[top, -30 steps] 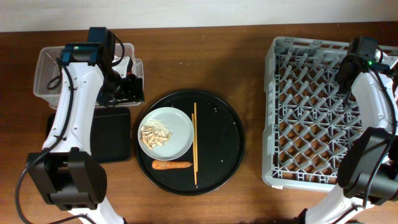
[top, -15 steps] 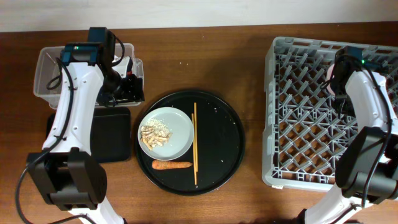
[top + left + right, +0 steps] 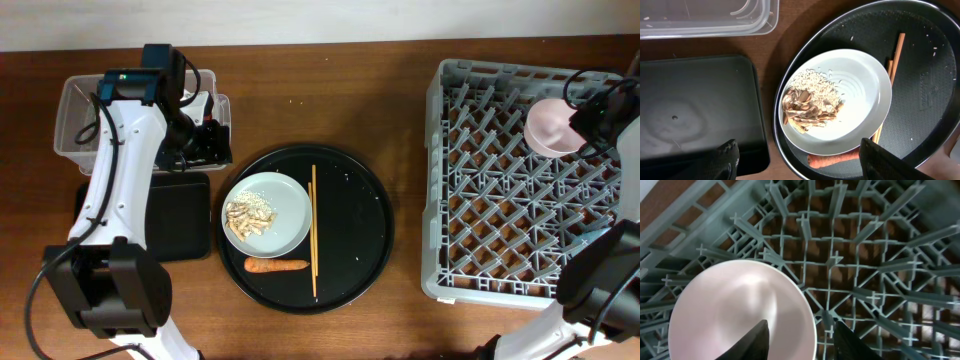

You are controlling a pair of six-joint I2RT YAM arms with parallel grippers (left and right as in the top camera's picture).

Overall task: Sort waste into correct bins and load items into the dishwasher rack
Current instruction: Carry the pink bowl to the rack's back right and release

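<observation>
The pink bowl [image 3: 547, 128] sits in the back right of the grey dishwasher rack [image 3: 500, 210]. My right gripper [image 3: 801, 330] is open astride the bowl's [image 3: 735, 310] rim, one finger inside and one outside, with gaps on both sides. My left gripper [image 3: 205, 140] is open and empty, high between the clear tub [image 3: 75, 120] and the flat black tray [image 3: 180, 215]. The plate [image 3: 860, 100] holds the beige scraps [image 3: 812, 102]. The carrot [image 3: 832, 159] and the chopsticks [image 3: 895, 55] lie beside it. The red wrapper and the blue cup are out of view.
The plate [image 3: 266, 213], carrot [image 3: 277, 265] and chopsticks [image 3: 313, 230] all rest on a large round black tray [image 3: 370, 230] in the middle of the wooden table. The rack's pegs [image 3: 880, 255] stand close around the bowl.
My right arm has swung to the right, uncovering the bowl in the rack's back right corner. The left arm has not moved.
</observation>
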